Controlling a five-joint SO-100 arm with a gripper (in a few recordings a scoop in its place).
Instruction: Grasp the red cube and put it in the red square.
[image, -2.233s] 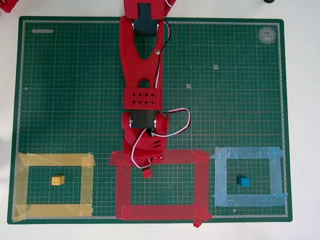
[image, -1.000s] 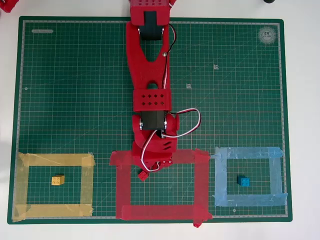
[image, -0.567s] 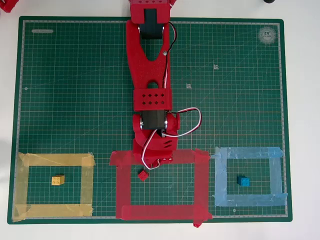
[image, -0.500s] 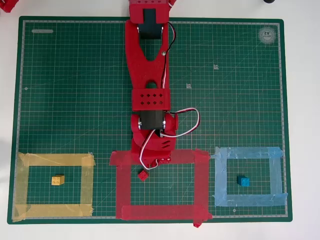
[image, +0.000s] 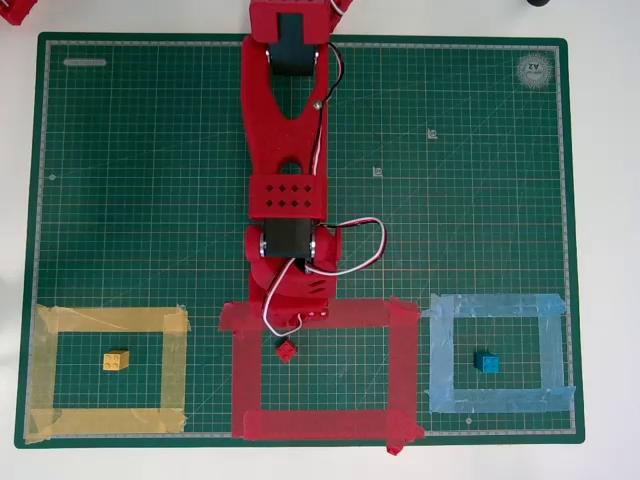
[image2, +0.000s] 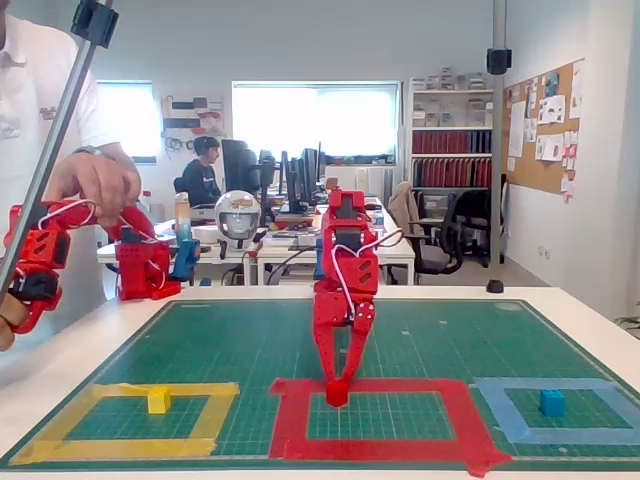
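Note:
The tiny red cube (image: 287, 349) lies on the mat inside the red square (image: 405, 365), close to its top-left corner in the overhead view. My red gripper (image: 292, 324) hangs over the square's top tape strip, just behind the cube and apart from it. In the fixed view the gripper (image2: 338, 378) points down at a slant with its fingers shut and holding nothing. The red cube (image2: 337, 394) sits right below the tips, at the far edge of the red square (image2: 462, 420).
A yellow cube (image: 116, 360) rests in the yellow tape frame (image: 175, 365) on the left. A blue cube (image: 487, 362) rests in the light blue tape frame (image: 553, 355) on the right. The green cutting mat (image: 470, 180) covers the table.
The cube was let go and stays inside the red square. The arm has since drawn back a little and swung left in the overhead view.

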